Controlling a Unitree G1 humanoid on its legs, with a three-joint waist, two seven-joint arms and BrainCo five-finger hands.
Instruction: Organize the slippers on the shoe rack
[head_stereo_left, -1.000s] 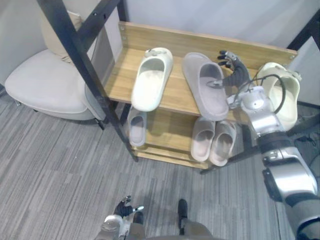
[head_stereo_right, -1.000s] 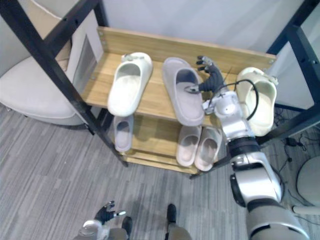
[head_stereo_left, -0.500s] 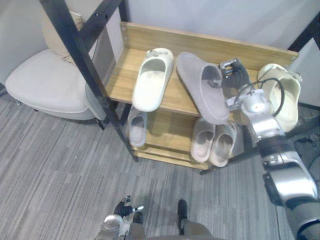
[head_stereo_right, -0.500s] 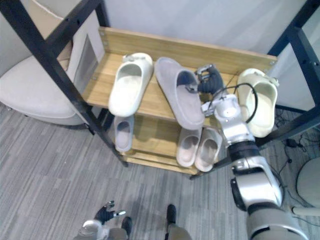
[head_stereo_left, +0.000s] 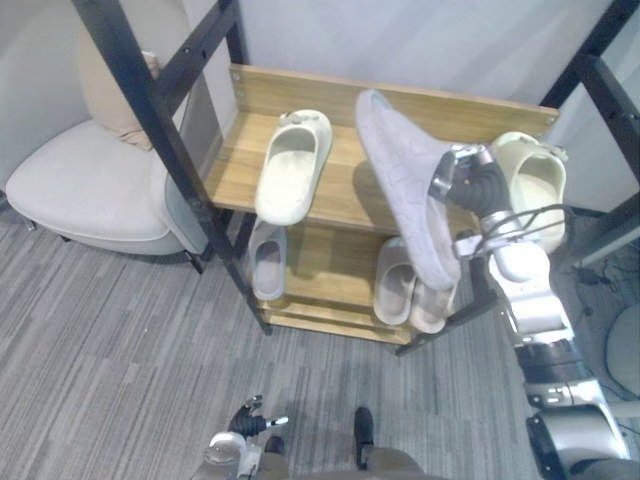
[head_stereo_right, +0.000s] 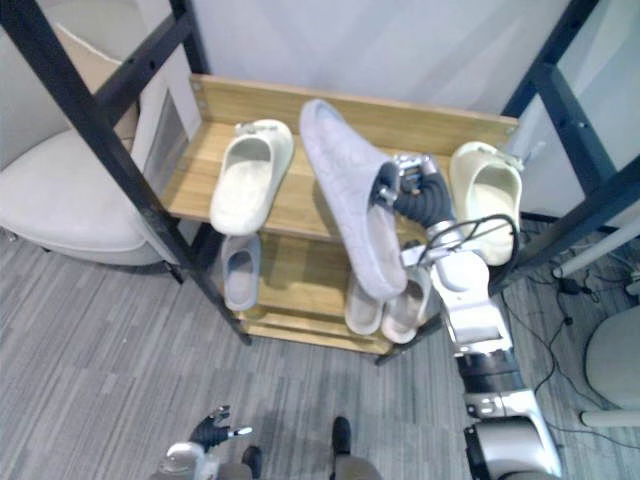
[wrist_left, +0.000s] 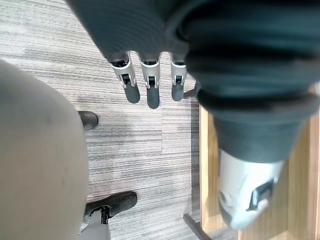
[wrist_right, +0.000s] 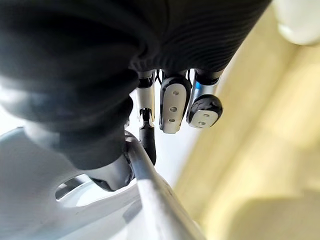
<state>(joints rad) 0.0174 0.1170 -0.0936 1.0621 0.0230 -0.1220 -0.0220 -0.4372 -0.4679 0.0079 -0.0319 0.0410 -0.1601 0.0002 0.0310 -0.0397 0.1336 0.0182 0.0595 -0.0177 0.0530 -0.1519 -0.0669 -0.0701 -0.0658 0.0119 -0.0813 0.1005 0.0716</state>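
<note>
Grey slipper (head_stereo_left: 402, 172) lifted off shelf (head_stereo_left: 236, 162), now sole-out, R robot hand (head_stereo_left: 479, 186) gripping it, L robot hand (wrist_left: 152, 92) relaxed.

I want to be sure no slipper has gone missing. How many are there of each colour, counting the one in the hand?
Cream slippers: 2
Large grey slipper, held in the right hand: 1
Pale greyish slippers on the lower shelf: 3
Total: 6
</note>
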